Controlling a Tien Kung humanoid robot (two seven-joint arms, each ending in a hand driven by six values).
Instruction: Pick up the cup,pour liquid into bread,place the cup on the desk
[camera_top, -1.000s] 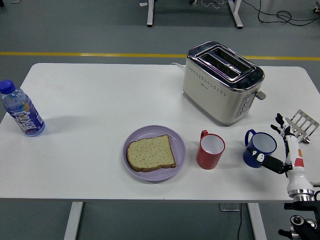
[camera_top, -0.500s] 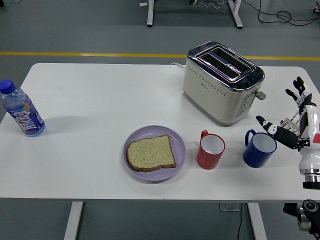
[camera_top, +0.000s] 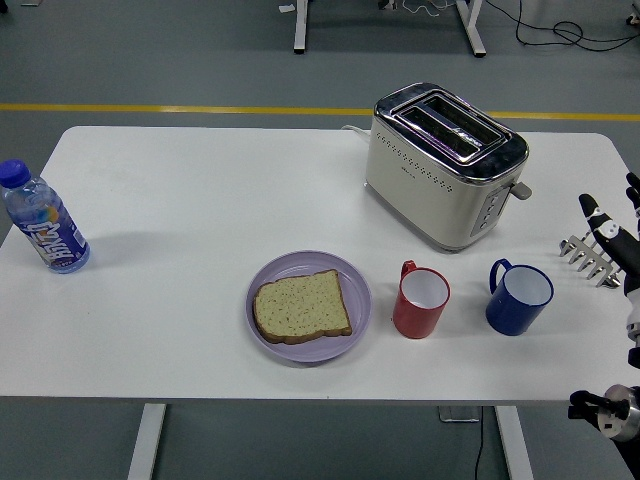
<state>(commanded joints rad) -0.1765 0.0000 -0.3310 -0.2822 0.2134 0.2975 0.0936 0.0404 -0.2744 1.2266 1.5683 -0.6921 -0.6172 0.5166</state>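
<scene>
Hovering at the counter's (camera_top: 200, 180) right edge, the right robot hand (camera_top: 612, 235) held nothing, fingers spread. Both cups lay to its left: the blue cup (camera_top: 519, 298) nearer, the red cup (camera_top: 421, 300) beyond, just beside the plate (camera_top: 262, 283) with bread (camera_top: 301, 306). No left hand showed.

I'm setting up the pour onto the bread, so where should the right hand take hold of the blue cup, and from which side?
Wrap the body of the blue cup from its right. It stands upright, its handle points up-left, away from the right hand, so the round wall on that side is bare, with the red cup apart on the other.
</scene>
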